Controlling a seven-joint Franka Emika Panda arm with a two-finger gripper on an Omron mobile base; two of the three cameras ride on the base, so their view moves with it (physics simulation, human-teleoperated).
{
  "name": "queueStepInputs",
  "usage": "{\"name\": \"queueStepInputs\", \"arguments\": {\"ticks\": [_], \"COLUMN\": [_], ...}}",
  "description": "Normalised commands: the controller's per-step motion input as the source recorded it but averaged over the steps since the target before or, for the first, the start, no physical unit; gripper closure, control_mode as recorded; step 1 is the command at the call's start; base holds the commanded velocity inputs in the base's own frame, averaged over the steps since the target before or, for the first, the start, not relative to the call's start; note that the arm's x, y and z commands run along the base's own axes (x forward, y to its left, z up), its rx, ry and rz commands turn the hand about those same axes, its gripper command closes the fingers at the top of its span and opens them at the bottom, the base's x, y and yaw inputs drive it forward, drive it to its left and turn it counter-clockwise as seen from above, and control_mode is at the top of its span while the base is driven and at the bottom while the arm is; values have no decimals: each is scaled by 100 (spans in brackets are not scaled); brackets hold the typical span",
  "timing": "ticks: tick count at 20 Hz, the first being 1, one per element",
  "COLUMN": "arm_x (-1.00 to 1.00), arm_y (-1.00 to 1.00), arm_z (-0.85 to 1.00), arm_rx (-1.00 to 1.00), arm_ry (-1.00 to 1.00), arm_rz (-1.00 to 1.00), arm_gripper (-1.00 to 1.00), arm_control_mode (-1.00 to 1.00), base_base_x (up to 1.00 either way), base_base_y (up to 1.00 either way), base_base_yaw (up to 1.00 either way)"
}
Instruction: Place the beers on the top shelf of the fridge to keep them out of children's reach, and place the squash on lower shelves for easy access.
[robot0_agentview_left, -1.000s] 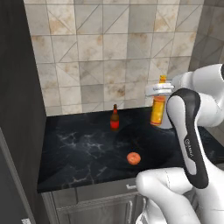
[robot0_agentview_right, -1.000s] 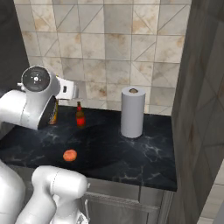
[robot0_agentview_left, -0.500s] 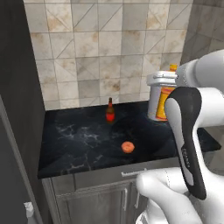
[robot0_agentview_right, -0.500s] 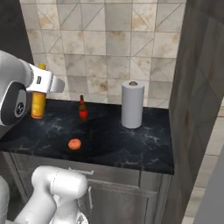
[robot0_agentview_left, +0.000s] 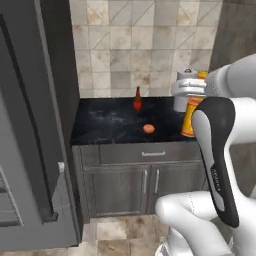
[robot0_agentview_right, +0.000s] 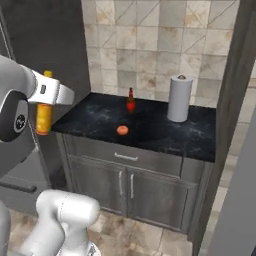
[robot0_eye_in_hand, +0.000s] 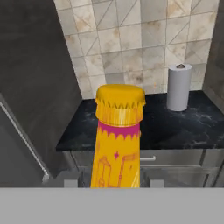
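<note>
Clear of the black counter (robot0_agentview_right: 150, 127), the tool (robot0_agentview_left: 192, 100) grips the amber bottle (robot0_eye_in_hand: 117, 140) upright, cap up.

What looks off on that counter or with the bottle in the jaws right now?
Nothing stands out. The amber bottle hangs upright in the gripper, clear of the counter. The dark bottle and paper towel roll stand upright, the squash sits whole, and no spill shows.

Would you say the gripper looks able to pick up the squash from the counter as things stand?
Probably not yet: the gripper is shut on the amber beer, off the counter's left end. The squash itself lies unobstructed on the counter.
</note>
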Motion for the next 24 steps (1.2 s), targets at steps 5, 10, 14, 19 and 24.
{"name": "queueStepInputs", "arguments": {"ticks": [5,10,14,19,24], "arm_x": [0,0,0,0,0], "arm_y": [0,0,0,0,0], "arm_z": [0,0,0,0,0], "arm_rx": [0,0,0,0,0], "arm_ry": [0,0,0,0,0], "arm_rz": [0,0,0,0,0], "arm_gripper": [100,100,100,100,100], "arm_control_mode": [100,100,100,100,100], "base_base_x": [-63,-27,0,30,61], "base_base_y": [21,40,65,86,99], "base_base_yaw": [65,69,59,44,35]}}
